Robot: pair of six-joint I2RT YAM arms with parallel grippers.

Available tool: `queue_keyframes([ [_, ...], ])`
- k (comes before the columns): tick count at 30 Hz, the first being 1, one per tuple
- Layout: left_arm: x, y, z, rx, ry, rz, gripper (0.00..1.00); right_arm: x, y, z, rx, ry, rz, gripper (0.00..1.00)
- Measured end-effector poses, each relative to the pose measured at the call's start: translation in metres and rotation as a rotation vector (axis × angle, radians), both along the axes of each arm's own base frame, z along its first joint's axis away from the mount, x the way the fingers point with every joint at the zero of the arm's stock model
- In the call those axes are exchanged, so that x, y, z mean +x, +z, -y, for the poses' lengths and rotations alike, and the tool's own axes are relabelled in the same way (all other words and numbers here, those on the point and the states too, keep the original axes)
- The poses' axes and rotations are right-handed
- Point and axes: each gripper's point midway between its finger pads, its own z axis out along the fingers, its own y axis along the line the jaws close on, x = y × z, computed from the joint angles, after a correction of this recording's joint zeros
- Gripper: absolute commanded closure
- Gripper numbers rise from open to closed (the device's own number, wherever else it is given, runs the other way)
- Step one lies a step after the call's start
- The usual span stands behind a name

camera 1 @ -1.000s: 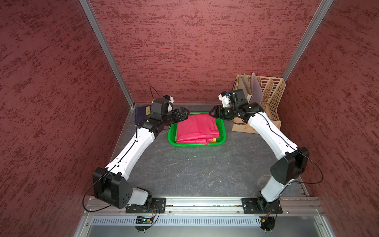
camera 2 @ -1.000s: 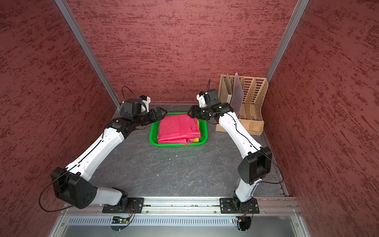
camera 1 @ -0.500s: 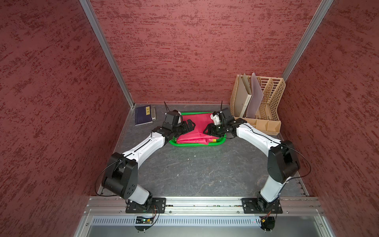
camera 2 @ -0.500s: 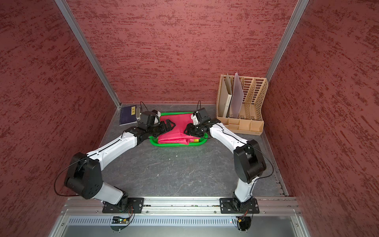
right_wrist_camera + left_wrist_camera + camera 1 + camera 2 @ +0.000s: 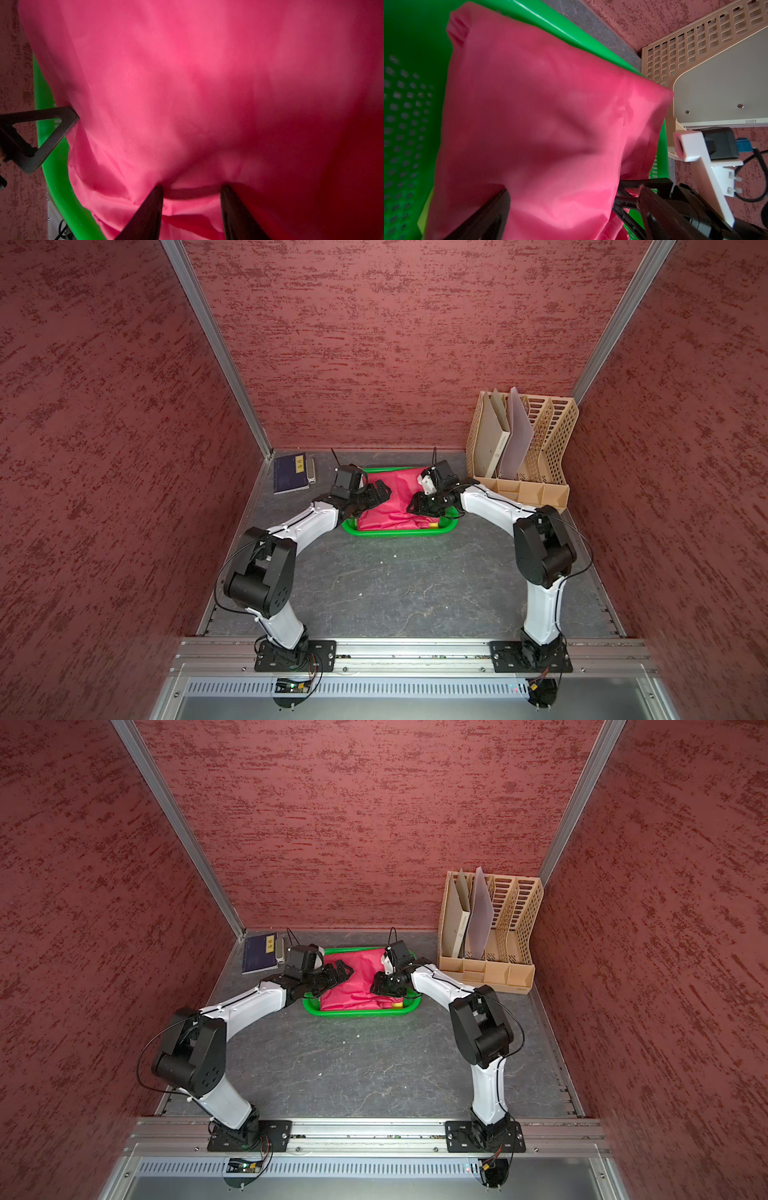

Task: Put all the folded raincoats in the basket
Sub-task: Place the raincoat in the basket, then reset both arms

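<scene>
Filling the basket (image 5: 395, 533), near-square raincoat (image 5: 395, 502), long axis unclear; left fingers (image 5: 483, 212) spread; right fingers (image 5: 149, 212), hold unclear

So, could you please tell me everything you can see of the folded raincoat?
The folded raincoat is bright pink, made of thin, smooth, slightly shiny fabric, creased and puffed rather than flat. It lies inside the green basket and fills most of it, with one corner rising to the rim. The left gripper, jaws wide, touches one side. The right gripper, jaws apart, has a bunched fold between its fingers.
</scene>
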Motion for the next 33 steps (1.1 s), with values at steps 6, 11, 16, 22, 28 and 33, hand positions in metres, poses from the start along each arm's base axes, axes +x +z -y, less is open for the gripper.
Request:
queue_keyframes([
  [6,0.001,0.017,-0.002,0.037,-0.020,0.049,0.00,-0.007,0.060,0.005,0.038,0.028,0.142,0.35],
  [11,-0.010,0.062,-0.018,0.112,0.010,0.160,0.00,-0.023,0.139,0.023,0.070,0.017,0.344,0.02],
  [16,-0.018,0.116,-0.032,0.123,0.048,0.298,0.00,-0.018,0.177,0.049,0.037,-0.102,0.471,0.02],
  [22,-0.034,0.141,-0.056,0.152,0.154,0.439,0.00,-0.005,0.150,0.063,-0.013,-0.210,0.459,0.02],
  [28,-0.040,0.142,-0.076,0.232,0.209,0.469,0.00,0.002,0.136,0.079,-0.081,-0.276,0.469,0.02],
  [33,-0.057,0.132,-0.104,0.367,0.258,0.543,0.00,0.003,0.144,0.117,-0.191,-0.394,0.615,0.02],
])
